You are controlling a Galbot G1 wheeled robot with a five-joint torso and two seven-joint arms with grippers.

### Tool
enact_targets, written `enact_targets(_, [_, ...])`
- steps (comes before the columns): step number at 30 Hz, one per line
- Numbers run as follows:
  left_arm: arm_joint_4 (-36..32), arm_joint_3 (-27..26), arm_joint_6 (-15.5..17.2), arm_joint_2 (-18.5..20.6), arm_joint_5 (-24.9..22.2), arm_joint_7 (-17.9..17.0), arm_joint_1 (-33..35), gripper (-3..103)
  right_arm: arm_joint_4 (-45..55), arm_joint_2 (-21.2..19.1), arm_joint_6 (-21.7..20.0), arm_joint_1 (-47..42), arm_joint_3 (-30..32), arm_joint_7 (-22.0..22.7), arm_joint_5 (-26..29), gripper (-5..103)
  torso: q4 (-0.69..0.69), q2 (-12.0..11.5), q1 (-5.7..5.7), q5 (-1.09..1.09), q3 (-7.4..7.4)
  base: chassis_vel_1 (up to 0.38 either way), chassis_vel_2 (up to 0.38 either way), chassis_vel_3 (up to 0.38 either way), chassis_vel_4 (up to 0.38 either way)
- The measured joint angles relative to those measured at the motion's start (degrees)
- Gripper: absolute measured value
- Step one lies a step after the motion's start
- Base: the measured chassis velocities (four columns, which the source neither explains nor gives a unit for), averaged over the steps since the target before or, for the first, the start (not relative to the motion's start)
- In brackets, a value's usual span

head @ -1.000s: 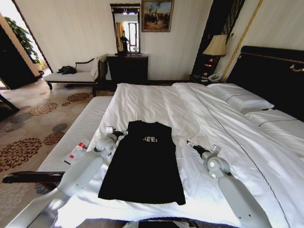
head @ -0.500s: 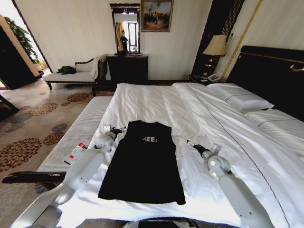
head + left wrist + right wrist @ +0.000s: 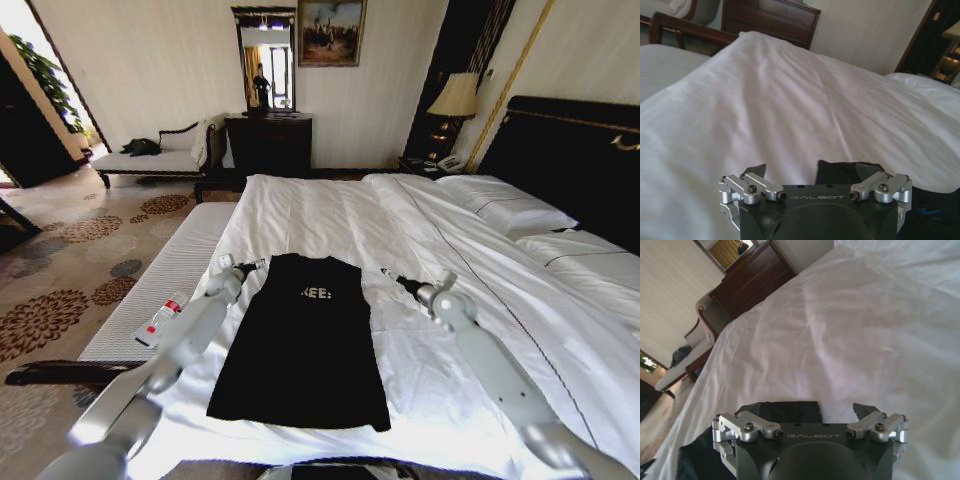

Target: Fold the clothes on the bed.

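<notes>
Right, 1 black T-shirt [image 3: 305,340] lies flat on the white duvet of the bed [image 3: 330,215], w/ its collar end pointing toward the far end of the bed and its hem toward the robot; it is sleeveless and widens toward the hem, matte cotton, small pale lettering across the chest. 2 arms, both pale grey w/ smooth rounded links. Left gripper [image 3: 248,267] sits just beside the shirt's upper left corner, fingers spread apart and holding nothing; in the left wrist view its 2 dark fingertips [image 3: 756,170] stand apart w/ a black edge of the shirt [image 3: 840,170] between them, low over the duvet. Right gripper [image 3: 392,277] is near the upper right corner, a strip of white sheet between it and the shirt in the head view; also spread and unloaded, and in the right wrist view the shirt's corner [image 3: 785,410] shows beyond the gap between its fingers. Each gripper has 2 silver metal linkages on a black body. Duvet is soft w/ long shallow creases. 2 white pillows [image 3: 505,205] lie against the tall dark headboard [image 3: 570,160]. 1 pale striped bench [image 3: 160,285] runs along the bed's left side.
</notes>
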Motion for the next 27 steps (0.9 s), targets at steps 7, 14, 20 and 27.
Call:
enact_targets(7, [10.84,-0.81,-1.54,-7.60,2.16,3.20,-3.45,100,-13.37,5.25,-1.09,7.15,-5.33,-4.56,-0.20,100,-0.02,0.00,0.01,0.00,0.01,0.000,0.000,0.000,0.000])
enact_targets(14, [9.87,-1.14,-1.72,-7.36,2.49,2.71,-2.34,100,-24.79,11.59,-0.62,12.24,-6.20,-9.17,-4.58,100,0.01,0.01,0.00,-0.02,0.00,0.000,0.000,0.000,0.000])
enact_targets(20, [7.94,-0.65,-1.83,-6.56,1.80,1.59,-1.83,100,-33.23,14.35,1.85,16.19,-4.63,-13.45,-9.39,100,0.04,0.01,-0.01,-0.02,0.00,0.000,0.000,0.000,0.000])
enact_targets(27, [4.43,0.00,-1.83,-4.95,0.74,0.69,-0.97,100,-38.29,15.47,5.47,17.98,-3.40,-16.10,-15.30,100,-0.03,0.01,-0.01,0.00,-0.01,0.000,0.000,0.000,0.000])
